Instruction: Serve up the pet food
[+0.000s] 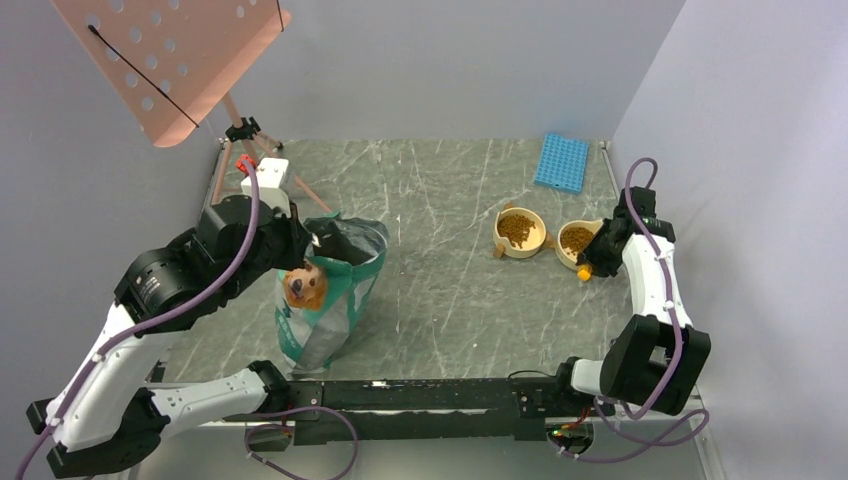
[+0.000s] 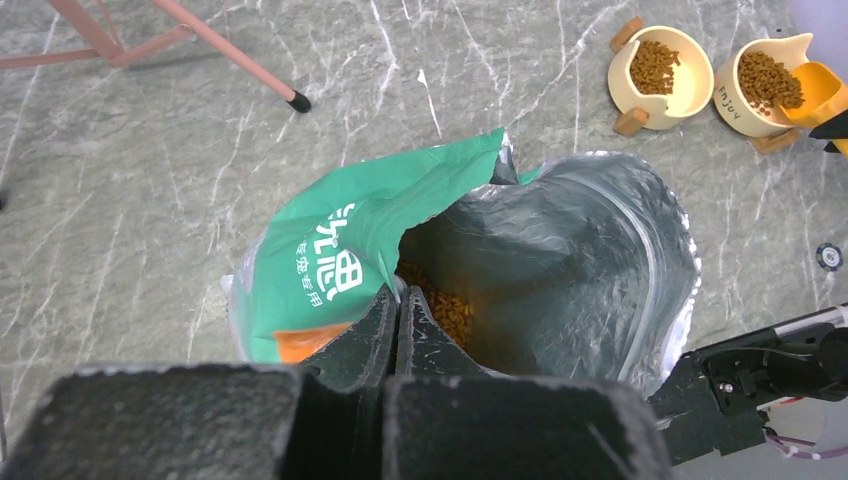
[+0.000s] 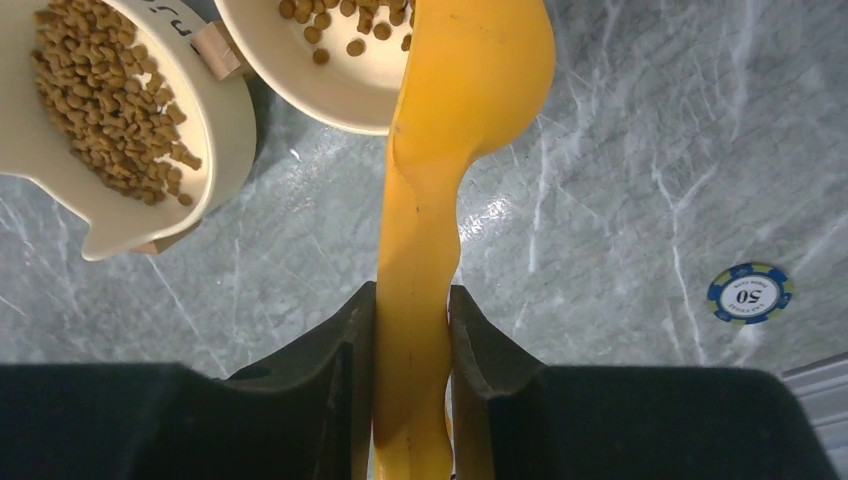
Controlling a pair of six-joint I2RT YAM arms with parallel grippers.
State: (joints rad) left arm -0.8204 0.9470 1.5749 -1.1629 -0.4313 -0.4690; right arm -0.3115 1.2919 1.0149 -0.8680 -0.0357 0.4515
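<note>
Black fingers of the right gripper (image 3: pixel 411 300) fill the bottom of the right wrist view, clamped from both sides on the handle of the orange scoop (image 3: pixel 470 90). The scoop's head reaches over the rim of the right bowl (image 3: pixel 320 95), a pose I judge suited to tipping kibble in without spilling it on the table (image 3: pixel 620 180). Heaped pet food (image 3: pixel 105 90) fills the left bowl (image 3: pixel 222 120), a few loose pellets show in the visible part of the right one, and more sits deep in the bag (image 2: pixel 340 250). Both bowls stand side by side at the far right of the table. The bag stands upright at the near left.

The left gripper (image 2: pixel 397 300) has its fingers pressed together on the near lip of the bag. It appears to pinch the lip so that the mouth gapes wide and the bag does not topple when a scoop dips in.

Much is hidden. The scoop shows only its back to the right wrist camera, so I cannot tell whether any kibble is in it. The right bowl is cut off by the top edge of that view and partly covered by the scoop. The left wrist's own housing blocks the bag's near side, and shadow hides how full the bag is. A poker chip (image 3: pixel 749 293) lies on the bare table, apart from the bowls.
</note>
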